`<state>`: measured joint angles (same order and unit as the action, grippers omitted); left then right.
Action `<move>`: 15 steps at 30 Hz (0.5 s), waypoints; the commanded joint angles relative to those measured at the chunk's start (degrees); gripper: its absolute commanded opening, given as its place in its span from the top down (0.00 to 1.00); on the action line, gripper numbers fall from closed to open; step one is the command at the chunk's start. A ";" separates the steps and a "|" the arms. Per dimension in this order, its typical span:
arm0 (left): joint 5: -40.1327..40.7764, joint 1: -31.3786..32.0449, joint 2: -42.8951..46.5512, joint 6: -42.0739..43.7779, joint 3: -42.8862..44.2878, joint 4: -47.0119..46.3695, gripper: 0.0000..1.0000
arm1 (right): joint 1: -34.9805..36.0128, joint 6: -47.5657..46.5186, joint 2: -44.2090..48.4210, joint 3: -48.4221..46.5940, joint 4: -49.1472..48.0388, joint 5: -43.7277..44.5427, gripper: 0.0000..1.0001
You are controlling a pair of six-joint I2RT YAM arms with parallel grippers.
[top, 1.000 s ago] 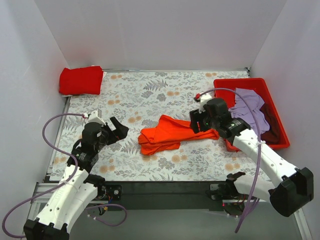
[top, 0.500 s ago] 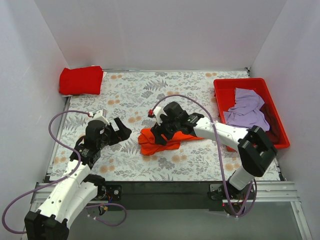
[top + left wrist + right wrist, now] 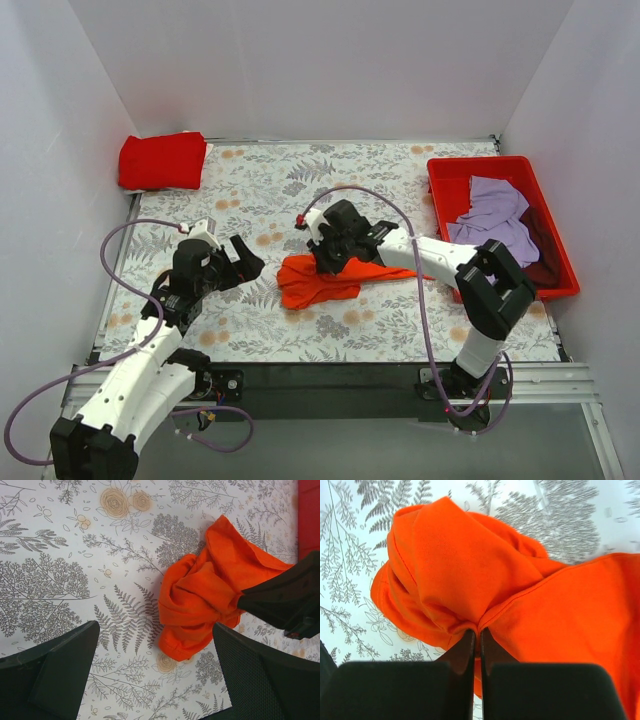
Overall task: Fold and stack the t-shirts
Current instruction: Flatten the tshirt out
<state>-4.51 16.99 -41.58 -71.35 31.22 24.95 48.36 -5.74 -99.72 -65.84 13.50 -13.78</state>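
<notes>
The bright orange t-shirt (image 3: 340, 277) lies bunched mid-table, with a sleeve trailing right. My right gripper (image 3: 325, 262) is shut on a fold at its upper left; in the right wrist view the gripper (image 3: 479, 632) pinches orange cloth (image 3: 470, 565) between closed fingers. My left gripper (image 3: 247, 266) hovers open just left of the shirt, touching nothing. In the left wrist view the gripper (image 3: 156, 627) frames the shirt's (image 3: 200, 590) near edge, and the right gripper (image 3: 277, 600) shows at the right. A deeper red t-shirt (image 3: 161, 160) sits folded at the far left corner. Lavender (image 3: 495, 215) and dark maroon (image 3: 545, 268) t-shirts lie in the bin.
A rigid red plastic bin (image 3: 480, 163) stands at the table's right side. The table has a floral printed cover (image 3: 300, 180). White walls close in the left, back and right sides. A purple cable loops over the right arm.
My right gripper swung from the shirt's right end, near the bin, across to its left part and shut on the orange cloth. The left gripper edged slightly toward the shirt.
</notes>
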 commanded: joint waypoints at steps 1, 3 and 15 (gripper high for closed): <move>-2.51 0.14 -1.56 0.86 -0.55 -1.22 0.05 | -4.30 1.60 7.59 -3.41 -1.81 4.18 0.99; -4.00 0.14 -2.36 0.60 -0.81 -1.74 0.04 | -7.30 3.18 9.97 -3.33 -1.81 5.69 0.99; -11.05 2.87 -12.98 -5.37 -0.37 -8.77 0.04 | -25.51 15.85 18.24 3.42 3.64 10.19 0.42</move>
<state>-14.02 18.68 -52.36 -75.09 30.37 19.03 21.43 8.58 -84.97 -65.19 14.81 -2.76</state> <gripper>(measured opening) 0.958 0.578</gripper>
